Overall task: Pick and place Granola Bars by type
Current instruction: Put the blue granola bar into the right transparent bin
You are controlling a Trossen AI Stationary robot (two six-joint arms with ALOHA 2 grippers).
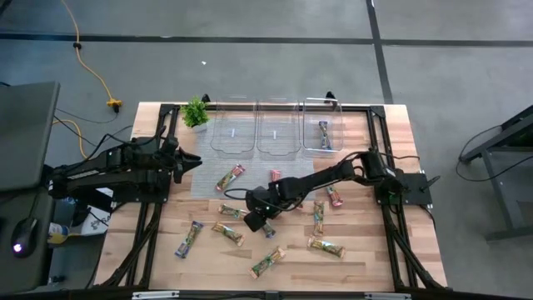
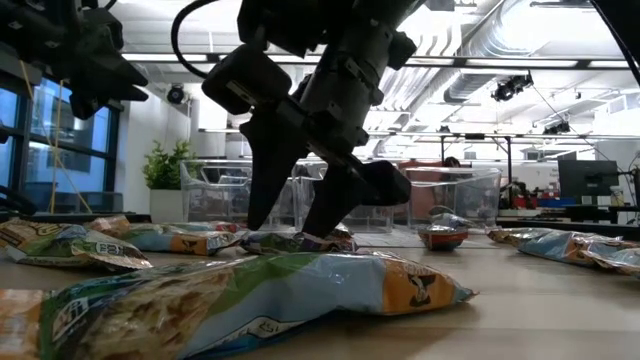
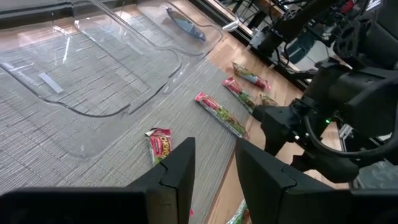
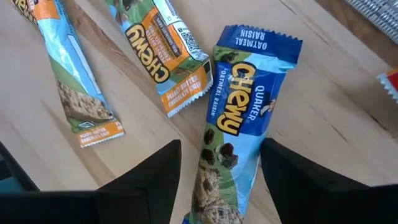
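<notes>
While the right gripper stands open astride the blue oatmeal-raisin bar on the bare wood, two orange-tipped bars lie just beside that bar, and the empty left gripper, parted, hangs well apart from it.

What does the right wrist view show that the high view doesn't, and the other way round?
Only the right wrist view shows the print on the blue oatmeal raisin bar lying between the right gripper's open fingers, and the orange ends of two bars beside it.

Only the high view shows the whole table: three clear bins, one already holding a blue bar, a small plant, the left gripper hovering over the grey mat, and bars scattered on the wood.

Both show the right gripper low over the same cluster of bars near the table's middle.
</notes>
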